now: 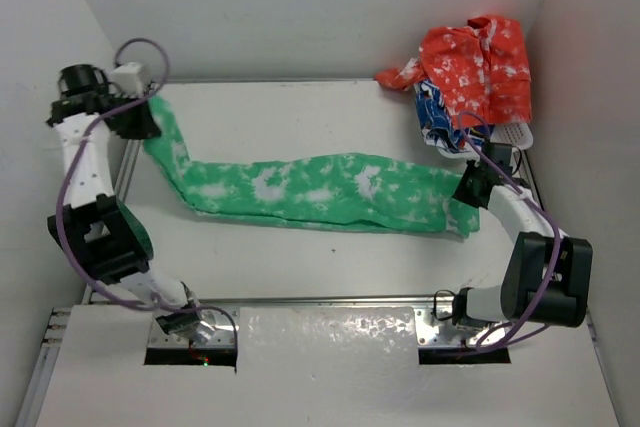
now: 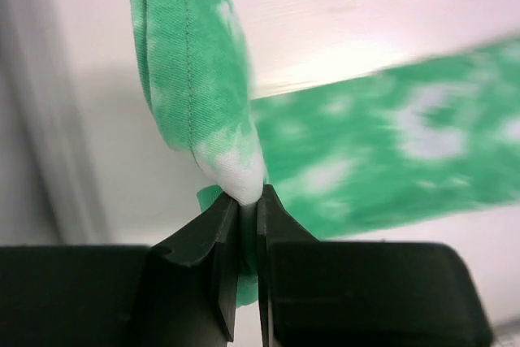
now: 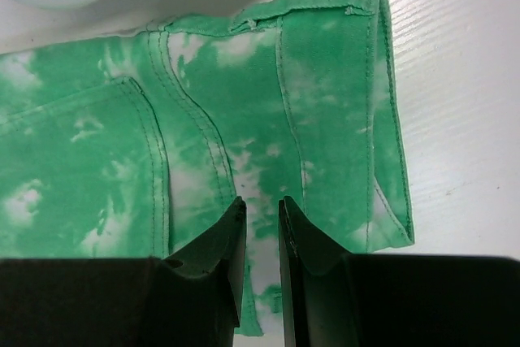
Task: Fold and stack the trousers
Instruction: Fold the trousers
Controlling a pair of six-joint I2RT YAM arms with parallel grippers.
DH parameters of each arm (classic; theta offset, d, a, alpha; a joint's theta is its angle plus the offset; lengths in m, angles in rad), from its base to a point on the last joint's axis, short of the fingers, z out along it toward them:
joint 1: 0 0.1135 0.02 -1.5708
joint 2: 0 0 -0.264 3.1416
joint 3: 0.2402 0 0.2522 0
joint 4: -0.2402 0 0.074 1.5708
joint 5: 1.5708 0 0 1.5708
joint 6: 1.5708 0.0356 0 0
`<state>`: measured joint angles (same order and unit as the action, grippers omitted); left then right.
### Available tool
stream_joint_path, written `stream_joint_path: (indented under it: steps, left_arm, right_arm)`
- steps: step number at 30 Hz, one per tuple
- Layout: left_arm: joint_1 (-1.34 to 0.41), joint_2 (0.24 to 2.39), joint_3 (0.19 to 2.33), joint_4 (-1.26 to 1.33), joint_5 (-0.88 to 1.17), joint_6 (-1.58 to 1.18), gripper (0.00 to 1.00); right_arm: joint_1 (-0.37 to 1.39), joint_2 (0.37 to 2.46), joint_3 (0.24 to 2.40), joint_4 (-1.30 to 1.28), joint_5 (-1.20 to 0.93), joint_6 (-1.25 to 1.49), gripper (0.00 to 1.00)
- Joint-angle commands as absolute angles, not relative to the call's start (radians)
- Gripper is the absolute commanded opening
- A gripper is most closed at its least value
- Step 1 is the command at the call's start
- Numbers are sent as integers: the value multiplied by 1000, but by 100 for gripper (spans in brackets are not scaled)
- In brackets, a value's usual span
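Jaws of the right gripper, nearest me on the right, stand almost together over the waistband end of the trousers, with green cloth showing in the slit. Whether it truly nips the cloth I cannot tell. From there the trousers lie flat across the middle of the table, running leftward. At the far left the left gripper is clamped on a bunched leg end, held up off the table. Thin, limp, light stuff, I'd judge: it will sag and crease rather than slip. Seams, hem and waistband look the firmest places to hold. Far right, a heap of red and blue clothes sits in a white basket, just beyond the waistband.
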<state>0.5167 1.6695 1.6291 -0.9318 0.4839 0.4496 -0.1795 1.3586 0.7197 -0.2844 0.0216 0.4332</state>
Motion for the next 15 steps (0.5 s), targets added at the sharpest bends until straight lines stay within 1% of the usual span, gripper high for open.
stream_joint_path:
  steps: [1,2,5,6,9,12,15]
  left_arm:
    - [359,1577,1569,-976,620,389,0]
    - [262,1565,1542,-953,627,370,0]
    - [96,1536,1508,-866,626,282,0]
    - [1,1529,1503,-832,623,258,0]
    - [-157,1552,1502,-706,578,149,0]
    - [-247,1611,1513,-625,542,39,0]
    - [-336,1661,1500,-552,506,9,0]
  right_arm:
    - [-173,1356,718,-226,5,445,21]
    - [-173,1355,715,-222,5,445,21]
    - [-173,1359,707,-212,5,445,21]
    - [-173,1364,707,-209,5,445,21]
    - [-172,1377,703,-209,5,456,21]
    - [-173,1367,689,-204,5,480,21]
    - [-170,1348,670,-193,5,495,21]
